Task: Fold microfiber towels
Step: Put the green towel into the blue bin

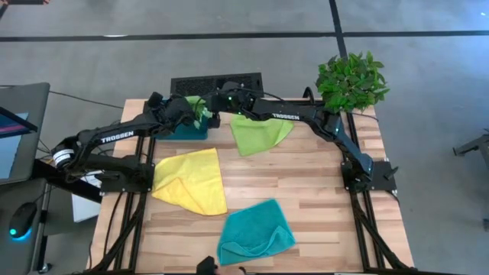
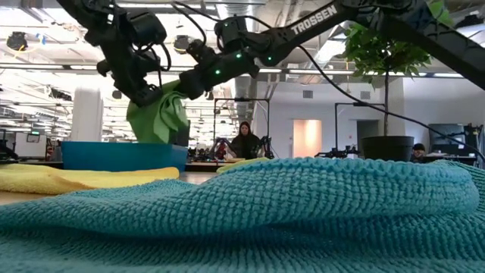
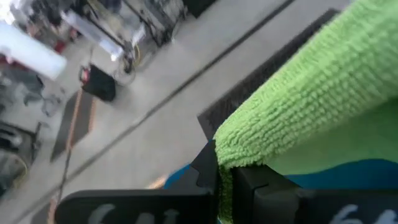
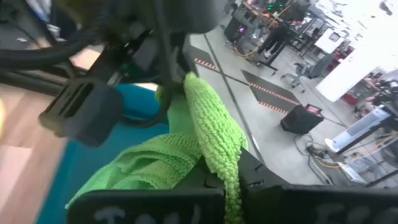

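Microfiber towels are mostly unfolded: in the high view the teal towel (image 1: 256, 229) lies rumpled at bottom centre, the yellow towel (image 1: 191, 179) loose left of centre, one lime green towel (image 1: 260, 134) flat above centre. Farther up, the left gripper (image 1: 197, 114) and right gripper (image 1: 216, 114) both pinch the second lime green towel (image 2: 159, 115) above the dark-teal tray (image 2: 121, 155).

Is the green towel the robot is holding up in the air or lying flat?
In the air: both grippers, left and right, pinch the green towel above the teal tray.
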